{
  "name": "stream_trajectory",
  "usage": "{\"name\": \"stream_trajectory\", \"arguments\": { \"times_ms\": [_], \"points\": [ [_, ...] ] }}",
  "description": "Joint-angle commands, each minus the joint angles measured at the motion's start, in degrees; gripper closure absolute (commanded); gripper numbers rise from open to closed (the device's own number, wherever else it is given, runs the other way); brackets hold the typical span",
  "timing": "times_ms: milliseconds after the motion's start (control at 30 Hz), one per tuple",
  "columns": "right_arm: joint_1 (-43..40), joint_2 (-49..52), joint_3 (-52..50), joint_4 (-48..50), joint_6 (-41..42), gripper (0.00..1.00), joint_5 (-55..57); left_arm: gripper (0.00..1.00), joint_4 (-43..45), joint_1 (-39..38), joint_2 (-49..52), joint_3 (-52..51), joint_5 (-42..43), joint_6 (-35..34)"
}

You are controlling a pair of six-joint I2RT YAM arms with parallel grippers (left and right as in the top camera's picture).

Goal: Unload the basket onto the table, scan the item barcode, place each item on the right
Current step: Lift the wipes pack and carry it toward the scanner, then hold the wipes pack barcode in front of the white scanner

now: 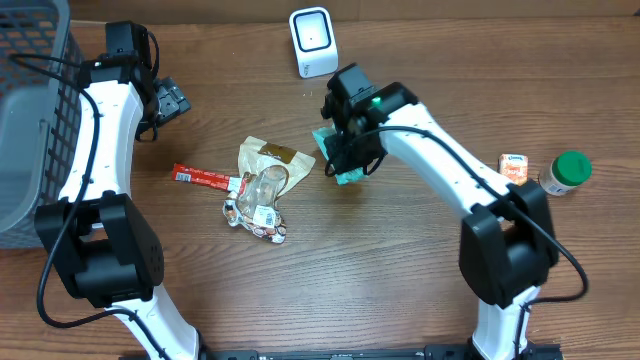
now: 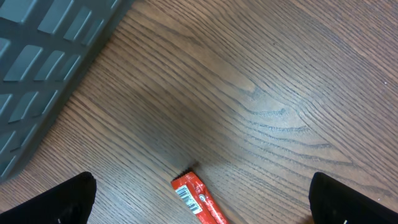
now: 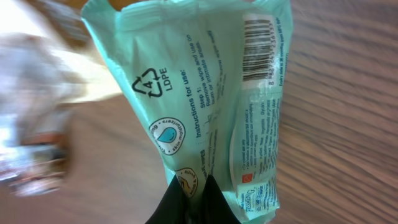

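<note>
Item: mint-green wipes sachet (image 3: 186, 93), pinched by one end, low over the table between the wrapper pile (image 1: 262, 190) and the white scanner (image 1: 313, 42).
Right gripper (image 1: 345, 160): clenched on the sachet's edge.
Barcode (image 3: 260, 46): on the printed back face, along one long side, sharp in the wrist view.
Doing it well: roll the wrist until that printed face squarely meets the scanner's window; keep the limp film flat and uncreased; pause there rather than sweeping past.
Right arm pose: stretched diagonally inward from the near edge, wrist bent down over the sachet.
Left gripper (image 1: 168, 100): spread wide, empty, hovering beside the grey basket (image 1: 30, 120), above a red snack bar's end (image 2: 198, 199).
</note>
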Motion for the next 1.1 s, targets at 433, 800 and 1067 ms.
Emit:
{"name": "stream_trajectory", "arguments": {
  "times_ms": [433,800,1067],
  "points": [
    [-7.1,-3.2,19.4,9.8,11.1,0.97,-30.6,0.00,0.1,-0.4,-0.3,1.3,0.2,-0.4],
    [-7.2,0.0,26.4,23.8,22.6,0.97,-31.7,0.00,0.0,-0.4,-0.3,1.3,0.2,-0.4],
    [-9.9,9.8,26.4,33.7,25.8,0.97,-39.0,0.00,0.1,-0.4,-0.3,1.3,0.2,-0.4]
  ]
}}
